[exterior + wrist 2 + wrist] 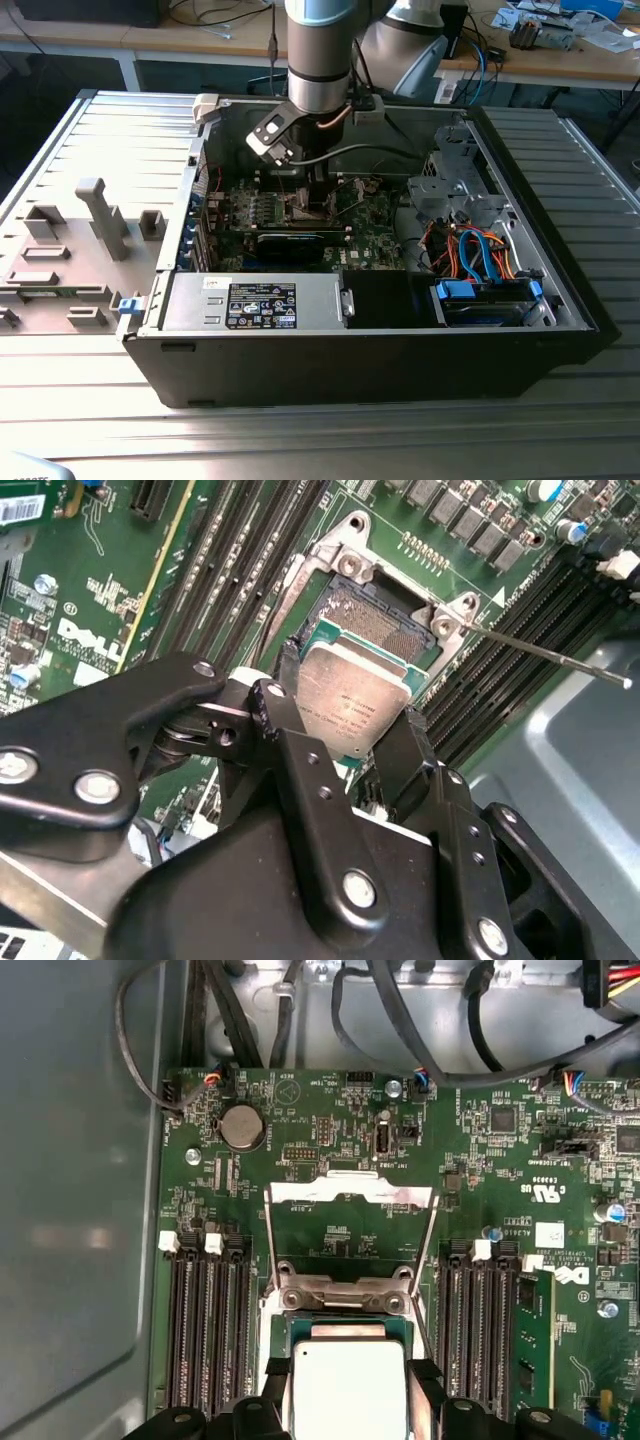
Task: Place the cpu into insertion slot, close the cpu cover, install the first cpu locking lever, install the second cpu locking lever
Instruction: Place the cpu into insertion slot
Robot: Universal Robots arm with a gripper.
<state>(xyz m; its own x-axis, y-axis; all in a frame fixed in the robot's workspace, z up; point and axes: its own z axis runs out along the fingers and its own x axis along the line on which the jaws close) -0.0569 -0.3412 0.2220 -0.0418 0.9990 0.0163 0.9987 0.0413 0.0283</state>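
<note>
Gripper (343, 723) clamps the cpu (352, 692) by two edges over the insertion slot (386, 622).

Ribbed metal table (330, 440) carries open computer case (400, 365); grey blocks (100, 215) beside it.

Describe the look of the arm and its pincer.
The arm is a silvery-grey cylinder with a light-blue band, and a grey cable runs by its wrist. The pincer is matte black: jointed link bars fixed by round silver pins.
</note>
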